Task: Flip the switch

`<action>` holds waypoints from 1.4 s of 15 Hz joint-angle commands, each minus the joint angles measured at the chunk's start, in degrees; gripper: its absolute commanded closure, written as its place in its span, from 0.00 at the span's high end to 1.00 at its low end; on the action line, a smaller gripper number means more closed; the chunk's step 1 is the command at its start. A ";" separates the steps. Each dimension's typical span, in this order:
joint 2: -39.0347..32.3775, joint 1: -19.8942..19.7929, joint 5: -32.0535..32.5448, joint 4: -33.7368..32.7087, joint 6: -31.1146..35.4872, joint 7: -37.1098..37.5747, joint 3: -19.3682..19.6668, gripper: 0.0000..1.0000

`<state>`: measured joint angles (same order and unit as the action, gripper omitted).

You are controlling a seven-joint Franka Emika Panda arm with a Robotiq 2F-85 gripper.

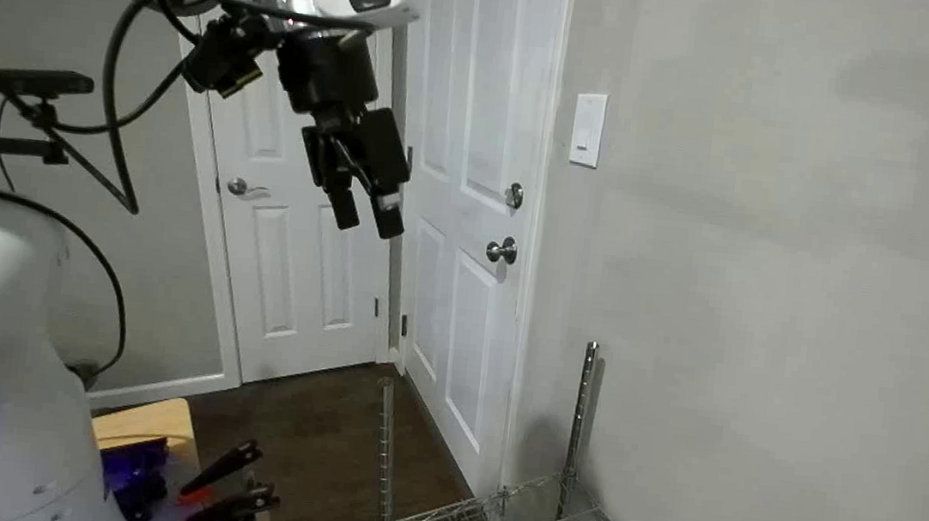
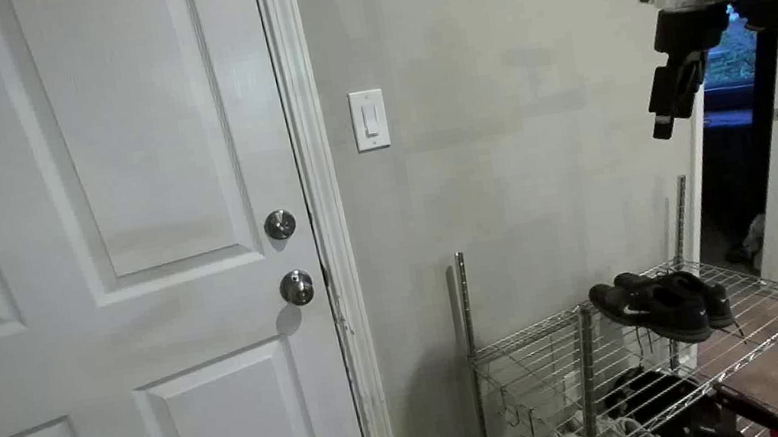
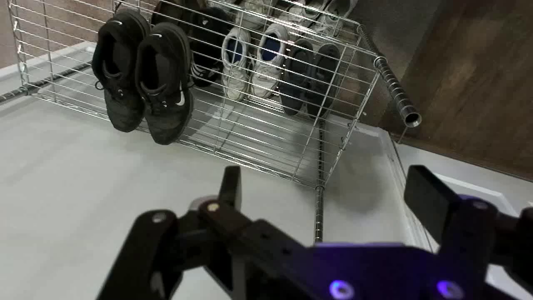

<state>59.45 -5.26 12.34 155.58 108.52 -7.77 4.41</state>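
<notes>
The switch [image 1: 588, 129] is a small white upright plate with a rocker on the grey wall beside the door frame. It also shows in an exterior view [image 2: 370, 120]. In the wrist view the switch is out of view. My gripper [image 1: 367, 217] is open and hangs in the air pointing down, apart from the wall and from the switch. It also shows in an exterior view [image 2: 662, 123], far along the wall from the switch. In the wrist view my gripper's two black fingers [image 3: 327, 187] stand wide apart with nothing between them.
A wire shelf rack [image 2: 530, 340] with upright posts stands against the wall below the switch. Black shoes [image 2: 656, 306] lie on it, with more shoes underneath. A white door [image 2: 148, 208] with a silver knob [image 2: 297, 288] and deadbolt [image 2: 280, 225] is beside the switch.
</notes>
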 commanded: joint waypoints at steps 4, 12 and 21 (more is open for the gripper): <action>-0.03 0.49 0.32 -0.18 -0.24 0.34 0.30 1.00; -0.03 0.49 0.32 -0.18 -0.24 0.34 0.30 1.00; -4.58 2.29 -0.36 0.07 6.16 0.40 0.26 1.00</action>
<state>58.75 -4.87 12.33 155.60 110.37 -7.76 4.85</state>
